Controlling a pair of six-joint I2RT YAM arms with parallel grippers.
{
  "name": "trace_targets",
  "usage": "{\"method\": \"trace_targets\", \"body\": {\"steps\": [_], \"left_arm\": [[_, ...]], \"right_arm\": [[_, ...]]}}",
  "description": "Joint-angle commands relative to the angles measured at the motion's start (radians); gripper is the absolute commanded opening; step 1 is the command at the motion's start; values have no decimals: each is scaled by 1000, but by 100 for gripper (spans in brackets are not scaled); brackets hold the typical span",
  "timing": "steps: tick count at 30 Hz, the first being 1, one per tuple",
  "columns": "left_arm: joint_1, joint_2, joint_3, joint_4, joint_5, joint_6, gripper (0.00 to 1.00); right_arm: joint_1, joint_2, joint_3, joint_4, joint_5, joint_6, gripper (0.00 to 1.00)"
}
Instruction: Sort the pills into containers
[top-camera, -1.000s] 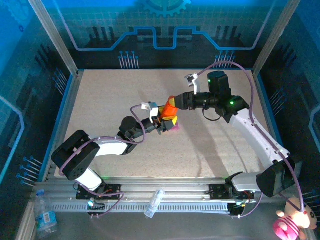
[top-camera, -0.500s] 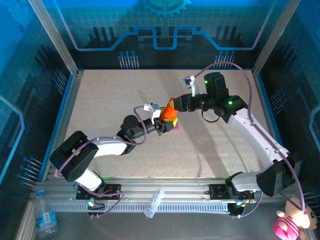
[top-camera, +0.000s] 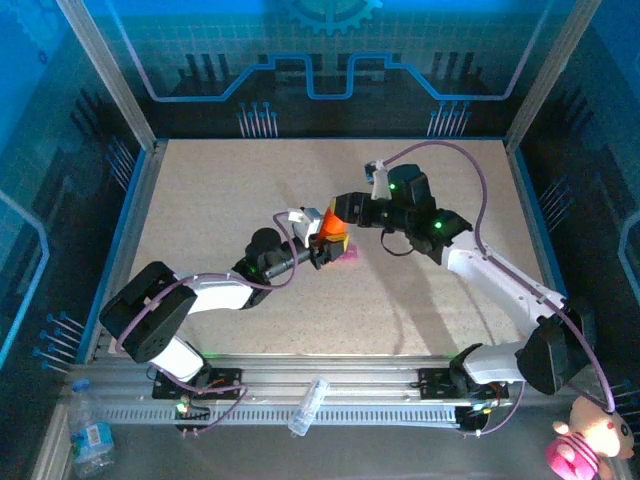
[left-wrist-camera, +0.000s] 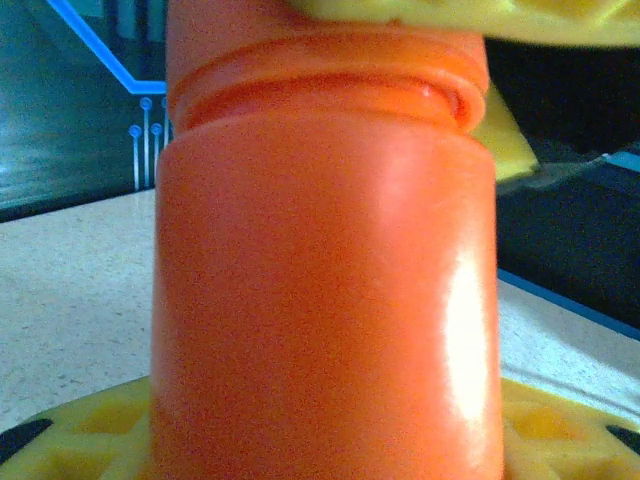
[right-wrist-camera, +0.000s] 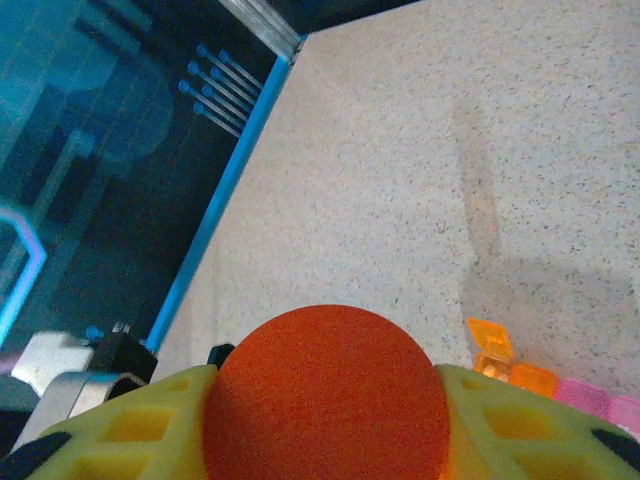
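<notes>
An orange bottle (top-camera: 333, 229) hangs over the table's middle between both arms. My left gripper (top-camera: 322, 247) is shut on its body, which bulks large in the left wrist view (left-wrist-camera: 325, 300) between my yellow fingers (left-wrist-camera: 70, 435). My right gripper (top-camera: 342, 210) is shut on the bottle's top end, a round orange face (right-wrist-camera: 325, 400) between its yellow fingers (right-wrist-camera: 130, 425). The containers (right-wrist-camera: 535, 378), a short strip of two orange boxes and a pink one, lie on the table just below the bottle (top-camera: 350, 256). One orange lid stands open. The pills are hidden.
A speckled beige tabletop (top-camera: 220, 190) is ringed by a blue-edged frame (top-camera: 125, 225). On the front rail lies a clear plastic bottle (top-camera: 308, 405). A pink plush toy (top-camera: 585, 440) sits outside at the right corner.
The right arm has swung left and lower, carrying the bottle's top end with it. The bottle has shifted a little left. Both grips stay as they were.
</notes>
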Motion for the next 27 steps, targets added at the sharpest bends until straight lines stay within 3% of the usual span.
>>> {"method": "trace_targets", "body": {"steps": [1,6,18,23,27], "left_arm": [[-29,-20,44,205,17,82,0],[-32,2,44,240,-15,91,0],[-32,32,37,255,-35,93,0],[-31,75,38,307,-78,103,0],[-33,102,46,328,-107,109,0]], "right_arm": [[107,43,-41,-2,-19,131,35],[151,39,-40,20,48,153,35],[115,0,-4,-42,23,113,40],[129,-8,-27,0,34,174,38],[177,-22,-62,48,118,239,38]]}}
